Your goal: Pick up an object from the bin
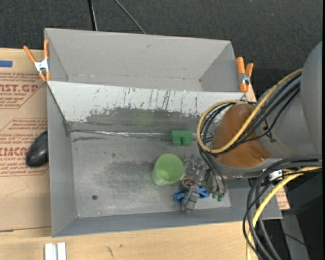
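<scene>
My gripper reaches down into the bin's front right corner, its metal parts partly under the orange cover. A small blue thing lies right at its tip, near the front wall; whether it sits between the fingers I cannot tell. A light green cup lies on its side just left of the gripper, touching or nearly touching it. A small green block rests farther back, against the rear wall.
The arm with its orange cover and looped cables hangs over the bin's right side. The left half of the bin floor is bare scuffed metal.
</scene>
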Tool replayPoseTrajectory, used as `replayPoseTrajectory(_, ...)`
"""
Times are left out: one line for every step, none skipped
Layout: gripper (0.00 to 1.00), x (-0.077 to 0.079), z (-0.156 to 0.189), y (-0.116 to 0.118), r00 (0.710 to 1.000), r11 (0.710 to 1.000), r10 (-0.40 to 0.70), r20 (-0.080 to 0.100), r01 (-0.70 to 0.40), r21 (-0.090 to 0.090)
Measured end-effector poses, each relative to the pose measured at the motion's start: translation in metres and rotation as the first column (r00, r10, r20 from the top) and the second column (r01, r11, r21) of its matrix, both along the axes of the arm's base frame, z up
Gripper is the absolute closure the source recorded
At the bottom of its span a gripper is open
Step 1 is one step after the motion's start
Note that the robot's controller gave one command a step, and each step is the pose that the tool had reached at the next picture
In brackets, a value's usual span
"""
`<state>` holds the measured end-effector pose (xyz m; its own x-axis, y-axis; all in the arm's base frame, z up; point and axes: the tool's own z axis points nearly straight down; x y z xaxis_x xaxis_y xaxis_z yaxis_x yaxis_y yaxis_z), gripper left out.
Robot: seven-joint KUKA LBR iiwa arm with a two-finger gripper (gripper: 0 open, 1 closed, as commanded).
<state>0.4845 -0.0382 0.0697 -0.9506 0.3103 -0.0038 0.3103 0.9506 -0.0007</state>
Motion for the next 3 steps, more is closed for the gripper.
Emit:
replayPoseTrajectory(1.0, 0.002, 0.003, 0.0, 1.0, 1.0, 0.0, 0.007, 0.0, 0.0)
replayPoseTrajectory(1.0, 0.003, 0.043, 0.001, 1.0, 1.0, 0.002, 0.001, -0.002, 0.002)
replayPoseTrajectory(1.0, 0.004, 0.087, 0.001, 1.0, 1.0, 0.003, 0.0, -0.003, 0.002)
